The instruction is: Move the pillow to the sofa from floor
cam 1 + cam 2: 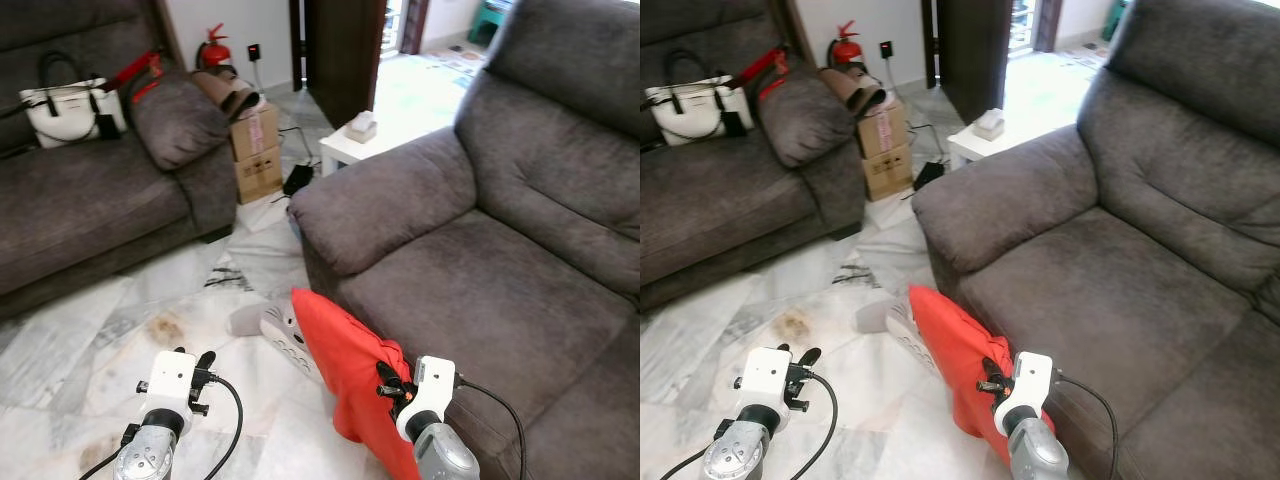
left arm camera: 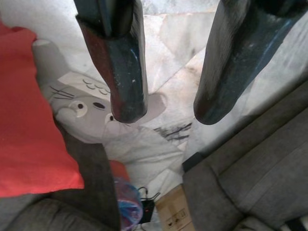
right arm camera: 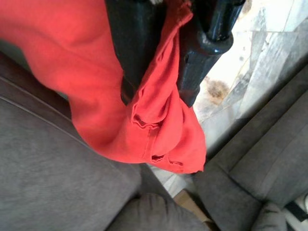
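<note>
A red pillow [image 1: 345, 365] hangs lifted off the marble floor, against the front of the grey sofa [image 1: 500, 300] on my right. My right gripper [image 3: 161, 72] is shut on the red pillow's edge, the fabric bunched between its black fingers. A grey cartoon-face pillow [image 1: 280, 325] lies on the floor just behind the red one, also seen as the grey pillow [image 2: 82, 113] in the left wrist view. My left gripper [image 2: 168, 108] is open above the floor with nothing between its fingers, left of the pillows.
A second grey sofa [image 1: 90, 190] with a white handbag [image 1: 65, 110] stands at the left. Cardboard boxes [image 1: 255, 150], a small white table [image 1: 350, 145] and a red fire extinguisher [image 1: 214, 50] sit near the back doorway.
</note>
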{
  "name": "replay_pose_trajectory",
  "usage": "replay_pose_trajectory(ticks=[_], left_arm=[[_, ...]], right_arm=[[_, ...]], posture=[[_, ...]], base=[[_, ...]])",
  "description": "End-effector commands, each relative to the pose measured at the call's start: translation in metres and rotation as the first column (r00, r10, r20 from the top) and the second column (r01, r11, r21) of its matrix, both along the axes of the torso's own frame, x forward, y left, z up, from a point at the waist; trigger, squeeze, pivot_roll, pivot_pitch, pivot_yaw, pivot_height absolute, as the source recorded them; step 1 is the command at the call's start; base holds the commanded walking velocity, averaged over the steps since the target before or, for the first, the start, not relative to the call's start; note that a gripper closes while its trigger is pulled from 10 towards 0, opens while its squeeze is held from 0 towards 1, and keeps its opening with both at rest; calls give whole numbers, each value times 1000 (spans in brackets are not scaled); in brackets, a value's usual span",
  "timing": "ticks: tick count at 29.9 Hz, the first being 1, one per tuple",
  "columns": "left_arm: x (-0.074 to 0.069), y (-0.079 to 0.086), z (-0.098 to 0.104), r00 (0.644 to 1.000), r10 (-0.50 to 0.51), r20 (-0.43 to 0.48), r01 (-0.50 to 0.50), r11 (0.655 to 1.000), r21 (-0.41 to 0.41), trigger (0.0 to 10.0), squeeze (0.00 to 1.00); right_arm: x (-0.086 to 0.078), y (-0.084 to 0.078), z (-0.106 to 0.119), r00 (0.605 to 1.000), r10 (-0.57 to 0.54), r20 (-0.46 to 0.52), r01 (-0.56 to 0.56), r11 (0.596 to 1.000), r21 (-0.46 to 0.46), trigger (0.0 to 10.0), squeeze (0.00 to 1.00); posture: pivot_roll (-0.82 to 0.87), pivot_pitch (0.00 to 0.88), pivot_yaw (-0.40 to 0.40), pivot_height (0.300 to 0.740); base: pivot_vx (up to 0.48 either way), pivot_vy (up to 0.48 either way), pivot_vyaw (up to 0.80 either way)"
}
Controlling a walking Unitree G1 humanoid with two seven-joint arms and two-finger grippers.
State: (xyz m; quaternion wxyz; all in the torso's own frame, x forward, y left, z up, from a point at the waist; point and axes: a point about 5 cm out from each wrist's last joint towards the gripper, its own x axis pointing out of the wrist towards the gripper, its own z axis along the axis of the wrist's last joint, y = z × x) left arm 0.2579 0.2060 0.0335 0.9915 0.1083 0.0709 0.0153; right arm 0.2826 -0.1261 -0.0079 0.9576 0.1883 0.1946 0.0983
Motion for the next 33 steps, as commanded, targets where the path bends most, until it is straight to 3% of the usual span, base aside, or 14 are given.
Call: replay_pose_trajectory(ticks=[1,33], left_arm=[[-5,3,-6,999,11,-35,-11,1000,5,10000,0],[-5,3,-6,999,8,-37,-8,1000,2,10000,0]], right_arm=[[13,5,15,997,15,81,-15,1000,-1,10000,0],[13,5,15,997,15,71,-14,1000,-16,10000,0]], posture=[[153,132,29,740],[152,131,29,740]], base=[[0,-480,-800],[0,0,-800]])
